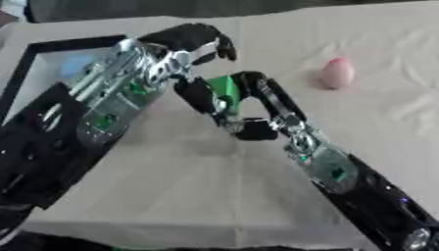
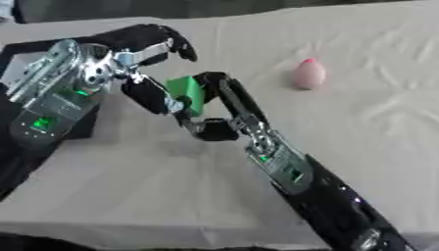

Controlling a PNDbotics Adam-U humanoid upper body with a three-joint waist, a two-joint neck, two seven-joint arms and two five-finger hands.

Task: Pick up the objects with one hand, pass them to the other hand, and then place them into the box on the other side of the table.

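Observation:
A small green block (image 2: 183, 93) hangs above the middle of the table, and my right hand (image 1: 257, 105) is shut on it, fingers curled over its right side. My left hand (image 1: 190, 39) sits just above and to the left of the block. Its fingers arch loosely over the block with a gap between. A dark finger or thumb (image 2: 150, 95) lies against the block's left face; I cannot tell which hand it belongs to. A pink rounded object (image 1: 337, 73) lies on the cloth at the right. The black-rimmed box (image 1: 34, 49) stands at the left, partly hidden by my left arm.
A pale, wrinkled cloth (image 1: 188, 196) covers the table. My left forearm crosses over the box's near side. The table's far edge runs along the top, with dark floor beyond it.

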